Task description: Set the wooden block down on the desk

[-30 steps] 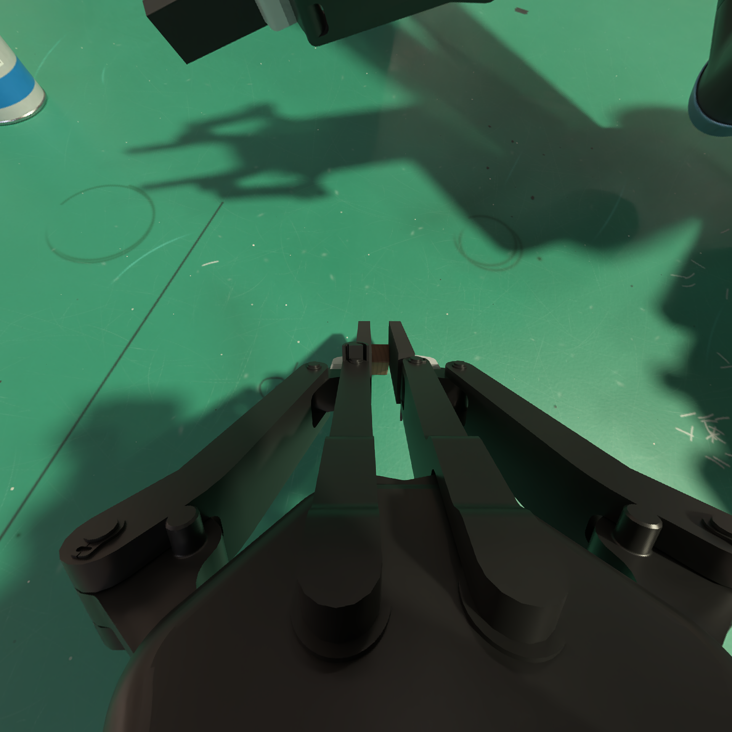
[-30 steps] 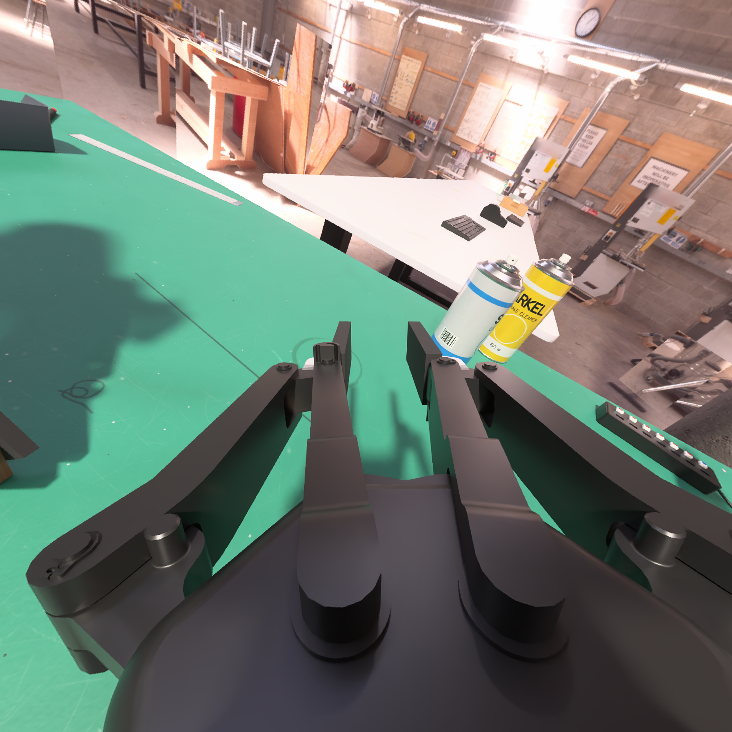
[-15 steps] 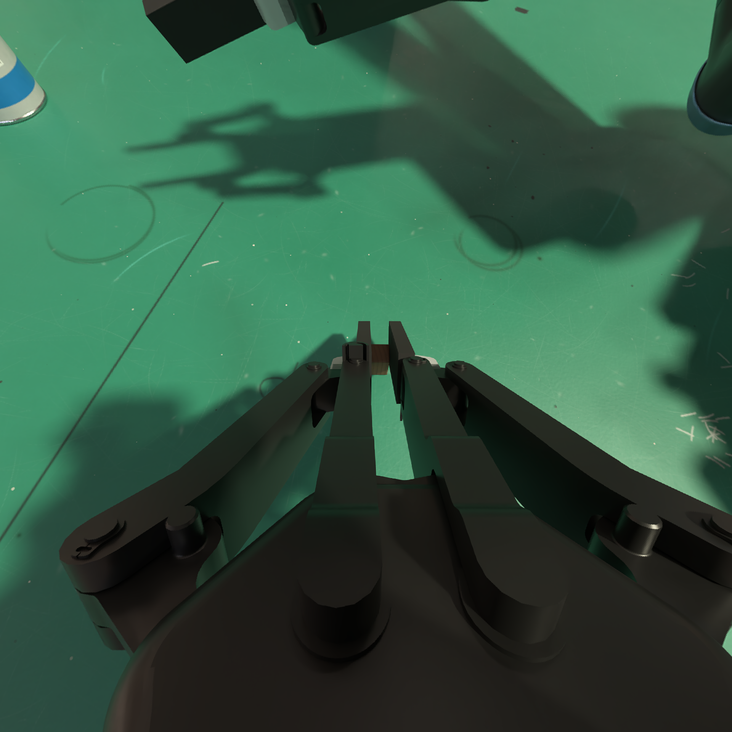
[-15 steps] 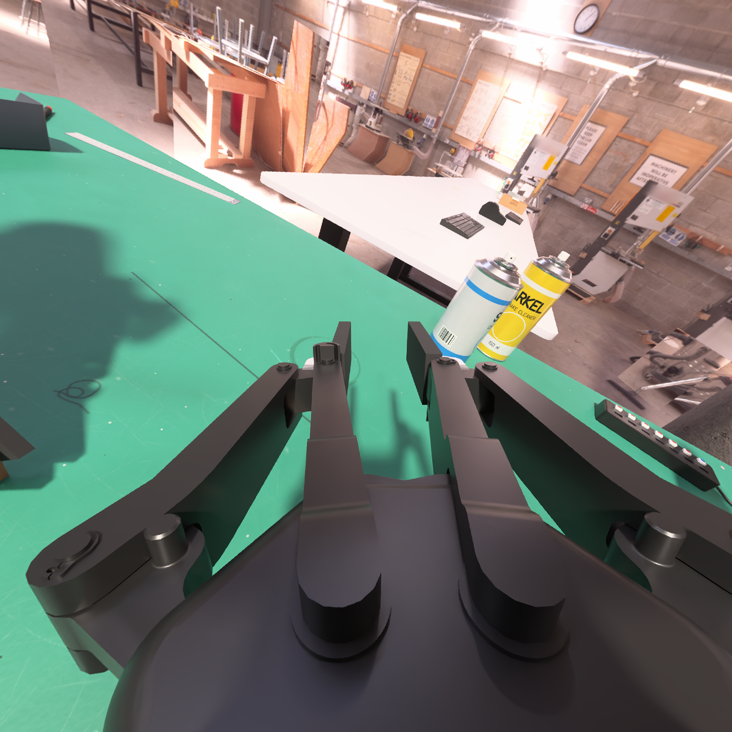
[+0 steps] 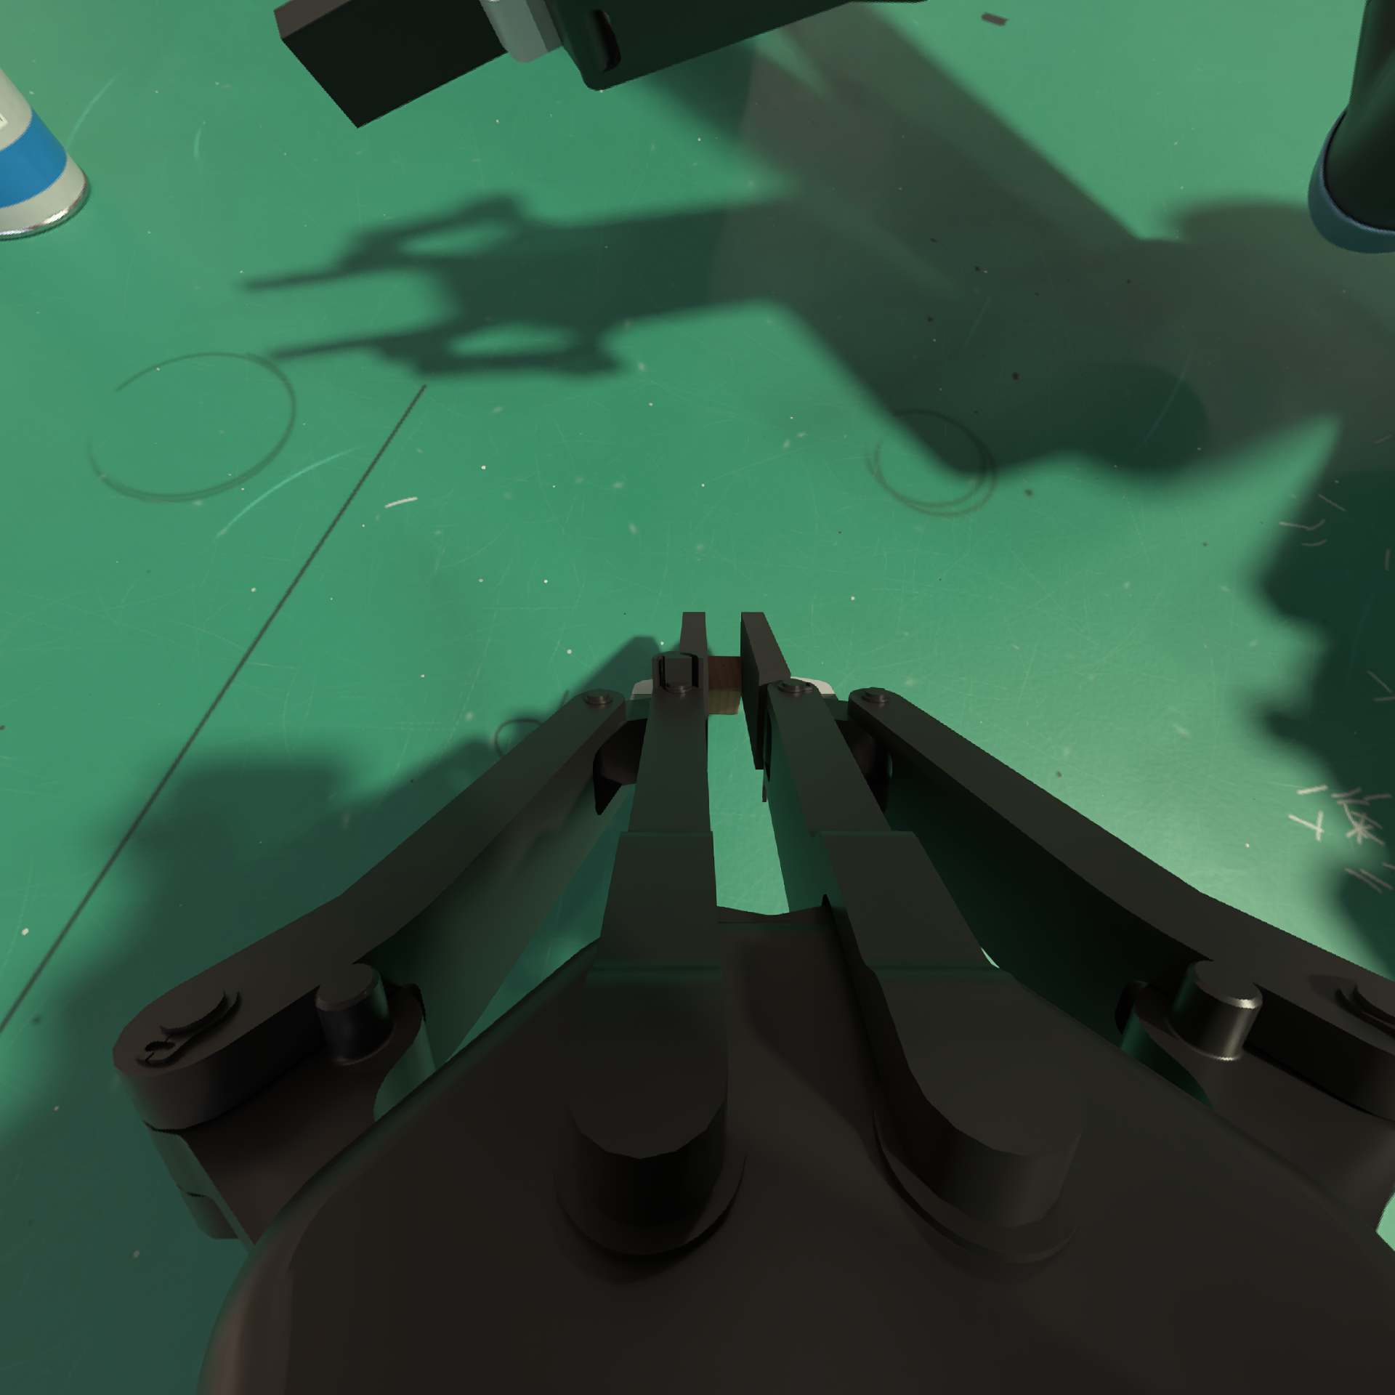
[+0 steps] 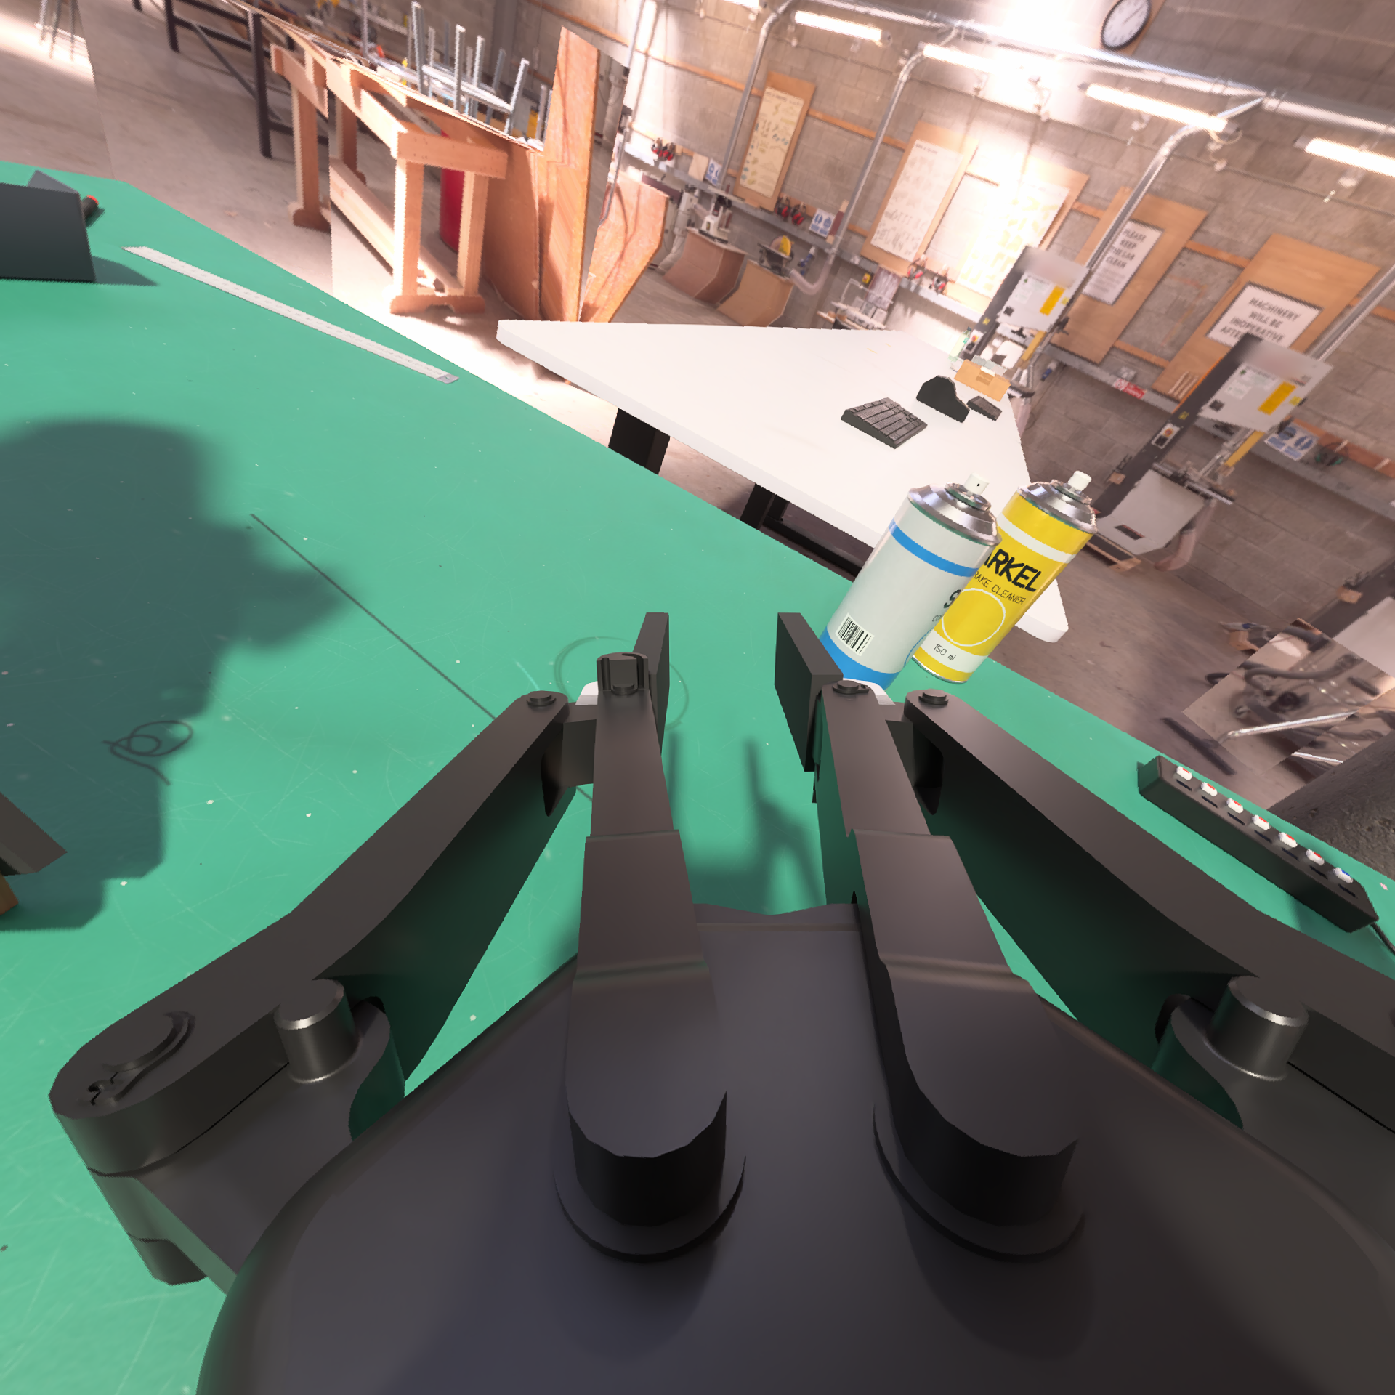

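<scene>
My left gripper is shut on a small brown wooden block, pinched between the two black fingertips above the green desk. Only a sliver of the block shows between the fingers. My right gripper is open and empty, with a clear gap between its fingers, above the green desk. Part of the right arm shows at the top of the left wrist view.
A white and blue spray can and a yellow spray can stand near the desk's far edge. The white can's base shows in the left wrist view. A black power strip lies at the right. A metal ruler lies at the far left.
The left gripper and block have not moved. The right wrist view has shifted slightly, with the scene drifting a little upward.
</scene>
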